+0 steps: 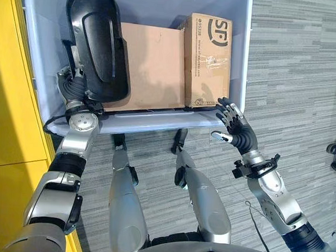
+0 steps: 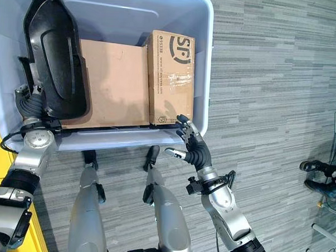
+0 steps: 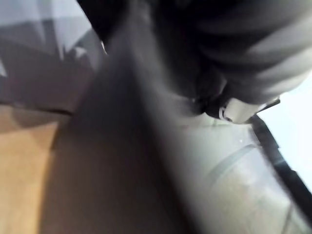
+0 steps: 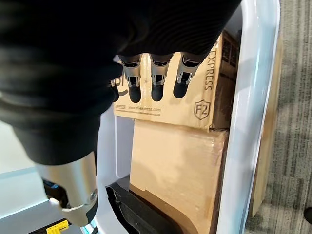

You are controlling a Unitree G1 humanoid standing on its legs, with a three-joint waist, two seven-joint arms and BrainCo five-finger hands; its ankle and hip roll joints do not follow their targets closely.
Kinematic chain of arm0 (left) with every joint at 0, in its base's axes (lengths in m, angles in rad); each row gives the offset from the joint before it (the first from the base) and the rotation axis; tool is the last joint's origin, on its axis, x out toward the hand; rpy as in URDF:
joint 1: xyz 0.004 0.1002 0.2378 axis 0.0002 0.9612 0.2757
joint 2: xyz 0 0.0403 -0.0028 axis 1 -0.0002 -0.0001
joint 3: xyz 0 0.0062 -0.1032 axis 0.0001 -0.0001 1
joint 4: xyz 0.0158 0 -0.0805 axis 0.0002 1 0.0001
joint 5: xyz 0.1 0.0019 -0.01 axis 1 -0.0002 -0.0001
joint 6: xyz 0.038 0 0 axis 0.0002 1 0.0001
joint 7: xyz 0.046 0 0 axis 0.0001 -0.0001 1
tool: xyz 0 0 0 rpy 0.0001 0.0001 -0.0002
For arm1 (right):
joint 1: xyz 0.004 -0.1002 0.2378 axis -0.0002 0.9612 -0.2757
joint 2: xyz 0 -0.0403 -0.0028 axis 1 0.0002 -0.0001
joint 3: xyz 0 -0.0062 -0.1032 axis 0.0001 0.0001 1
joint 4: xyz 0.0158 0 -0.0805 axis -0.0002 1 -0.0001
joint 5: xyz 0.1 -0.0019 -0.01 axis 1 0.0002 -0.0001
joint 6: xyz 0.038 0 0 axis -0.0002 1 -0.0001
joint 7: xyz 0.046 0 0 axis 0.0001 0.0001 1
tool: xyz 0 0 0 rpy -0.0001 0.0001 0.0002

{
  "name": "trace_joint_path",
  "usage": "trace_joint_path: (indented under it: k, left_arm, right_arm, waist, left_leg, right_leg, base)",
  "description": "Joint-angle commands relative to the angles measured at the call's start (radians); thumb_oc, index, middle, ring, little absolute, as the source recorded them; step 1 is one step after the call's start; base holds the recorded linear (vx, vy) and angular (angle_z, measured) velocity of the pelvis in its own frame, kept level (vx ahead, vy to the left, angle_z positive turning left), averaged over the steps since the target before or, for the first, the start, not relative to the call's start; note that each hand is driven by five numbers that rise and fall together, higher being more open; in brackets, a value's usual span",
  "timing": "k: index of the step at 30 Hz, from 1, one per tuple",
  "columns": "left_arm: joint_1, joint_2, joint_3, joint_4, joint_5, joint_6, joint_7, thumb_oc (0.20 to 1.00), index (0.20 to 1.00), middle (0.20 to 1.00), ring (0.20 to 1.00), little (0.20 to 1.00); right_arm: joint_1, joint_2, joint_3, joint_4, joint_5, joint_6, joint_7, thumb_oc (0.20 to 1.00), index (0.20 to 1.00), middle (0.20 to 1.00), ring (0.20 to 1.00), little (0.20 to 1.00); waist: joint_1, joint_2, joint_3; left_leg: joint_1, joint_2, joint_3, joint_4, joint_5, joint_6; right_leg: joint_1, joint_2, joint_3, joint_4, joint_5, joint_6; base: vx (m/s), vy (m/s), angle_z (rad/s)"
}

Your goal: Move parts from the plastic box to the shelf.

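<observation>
A pale plastic box (image 1: 157, 123) stands in front of me. A tall black moulded part (image 1: 99, 45) leans at its left end. Beside that lies a flat brown carton (image 1: 154, 64), with a smaller printed carton (image 1: 207, 55) at the right end. My left hand (image 1: 75, 89) is at the box's near left corner, against the black part's lower edge, its fingers hidden behind the part. My right hand (image 1: 237, 129) hovers open at the near right rim. In the right wrist view its straight fingers (image 4: 157, 78) point at the smaller carton (image 4: 165, 102), not touching it.
A yellow structure (image 1: 7, 96) runs along the left, close to the box. Grey plank floor (image 1: 299, 65) stretches to the right of the box. A dark shoe-like thing (image 2: 317, 166) lies at the far right.
</observation>
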Motion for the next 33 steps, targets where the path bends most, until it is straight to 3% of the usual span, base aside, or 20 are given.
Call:
trace_joint_path:
  k: [1, 23, 32, 33]
  left_arm:
    - [0.095, 0.02, 0.082, -0.103, 0.052, -0.049, 0.007, 0.2, 0.2, 0.2, 0.2, 0.2]
    - [0.265, 0.014, 0.186, -0.43, 0.155, -0.099, -0.078, 0.2, 0.2, 0.2, 0.2, 0.2]
    - [0.445, -0.017, 0.18, -0.607, 0.055, -0.141, -0.262, 0.2, 0.2, 0.2, 0.2, 0.2]
    - [0.483, -0.028, 0.171, -0.623, 0.027, -0.138, -0.3, 0.2, 0.2, 0.2, 0.2, 0.2]
  right_arm:
    - [0.04, -0.012, -0.056, -0.033, -0.012, -0.024, 0.008, 1.0, 1.0, 1.0, 1.0, 1.0]
    - [0.035, 0.001, -0.09, 0.0, -0.007, 0.005, 0.056, 1.0, 1.0, 1.0, 1.0, 1.0]
    - [0.074, 0.002, -0.111, 0.015, -0.025, 0.029, 0.1, 1.0, 1.0, 1.0, 1.0, 1.0]
    - [0.083, 0.0, -0.12, 0.018, -0.031, 0.034, 0.106, 1.0, 1.0, 1.0, 1.0, 1.0]
  waist:
    - [0.037, -0.013, -0.063]
    - [0.085, 0.094, -0.173]
    - [0.097, 0.152, -0.216]
    - [0.101, 0.167, -0.222]
  left_leg:
    - [0.052, -0.006, -0.033, 0.062, -0.112, -0.004]
    - [0.224, -0.039, -0.009, 0.005, -0.091, 0.009]
    - [0.321, -0.028, -0.011, 0.011, -0.105, 0.009]
    - [0.346, -0.019, -0.015, 0.01, -0.104, 0.007]
  right_leg:
    - [0.073, -0.1, 0.051, 0.043, -0.036, 0.136]
    - [0.195, -0.14, 0.044, 0.032, -0.051, 0.129]
    - [0.272, -0.146, 0.039, 0.09, -0.113, 0.117]
    - [0.289, -0.141, 0.032, 0.121, -0.142, 0.11]
  base:
    - [0.02, 0.013, -0.03]
    - [0.0, 0.004, 0.0]
    - [0.01, -0.042, 0.01]
    - [0.0, -0.07, 0.03]
